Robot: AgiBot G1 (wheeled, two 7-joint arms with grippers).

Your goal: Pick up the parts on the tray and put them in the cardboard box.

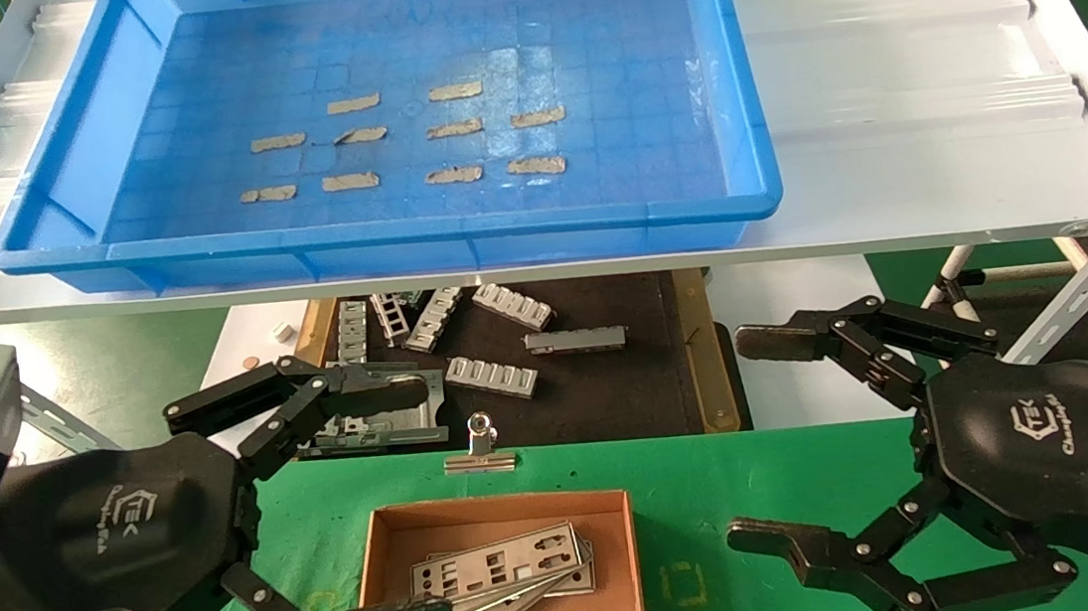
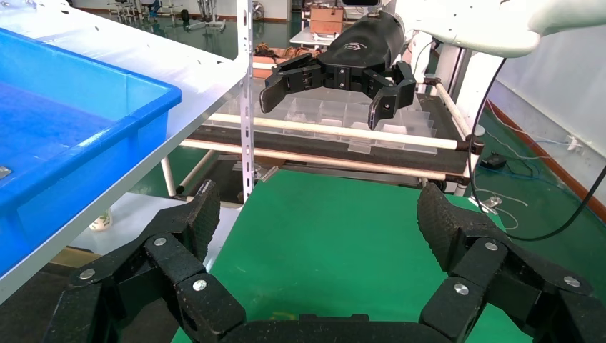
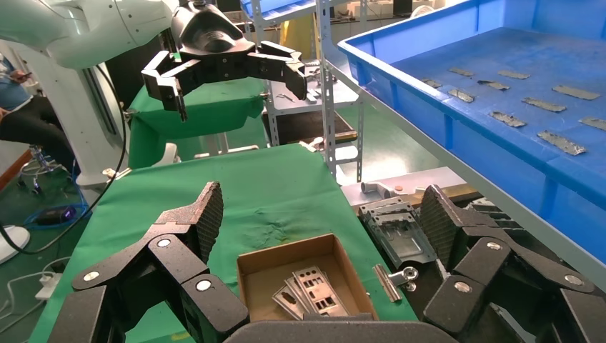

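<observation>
Head view: left gripper [image 1: 368,502] and right gripper [image 1: 751,435] are both hovering spread wide and empty over the green table [image 1: 719,468], flanking the cardboard box [image 1: 500,519]. Parts [image 1: 500,574] are lying stacked inside it. Tray [image 1: 397,235] is sitting on the white shelf [image 1: 885,113], holding only grey strips [image 1: 447,130]. Binder clip [image 1: 481,448] is standing just beyond the box.
</observation>
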